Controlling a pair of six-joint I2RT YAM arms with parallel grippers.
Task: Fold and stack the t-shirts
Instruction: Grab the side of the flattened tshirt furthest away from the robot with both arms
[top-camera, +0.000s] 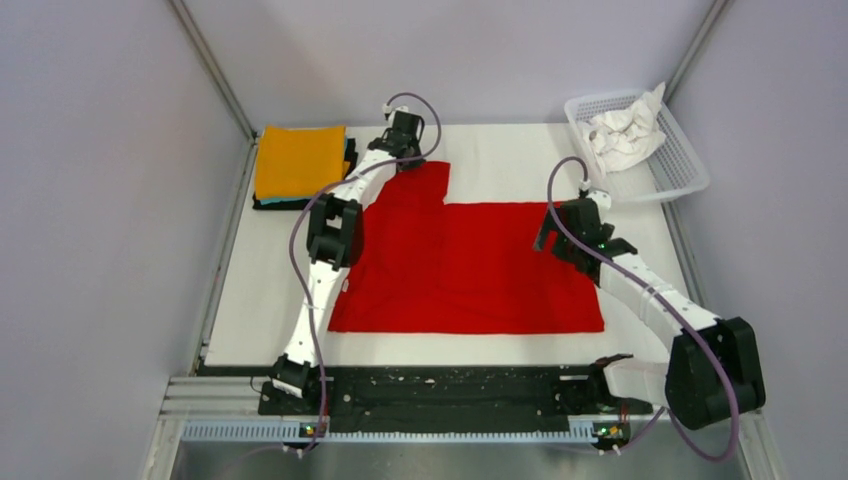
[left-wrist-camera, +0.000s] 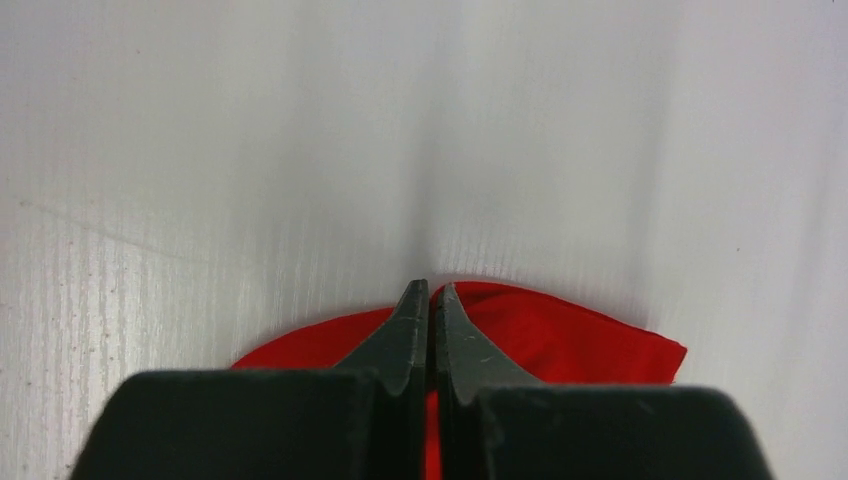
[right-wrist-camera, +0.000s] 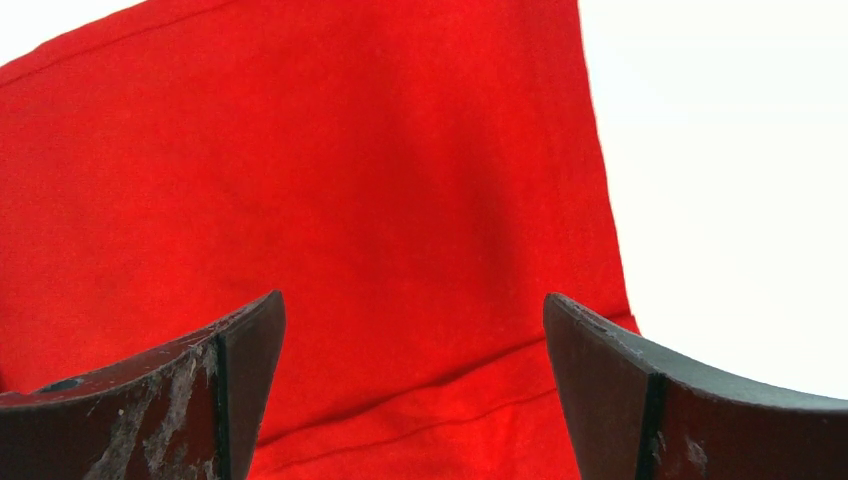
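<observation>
red t-shirt: spread flat across the middle of the white table; a narrower part juts toward the far side at its left end.
left gripper: reaches to that far-left part. its fingers are pressed together with a sliver of red between them, so it seems to be pinching the cloth's edge, though the wrist view hides the contact itself.
cloth under left gripper: a small rounded fold of red shows past the fingertips, lying on bare table.
right gripper: fingers spread wide, holding nothing, over the shirt near its right edge. red cloth fills the gap between them and a seam line runs below.
folded stack: an orange t-shirt lies on top at the far left corner of the table, just beside the left arm. a teal edge and a black edge peek out beneath it.
mesh basket: white, at the far right corner, close to the red shirt.
in the basket: a crumpled white t-shirt.
</observation>
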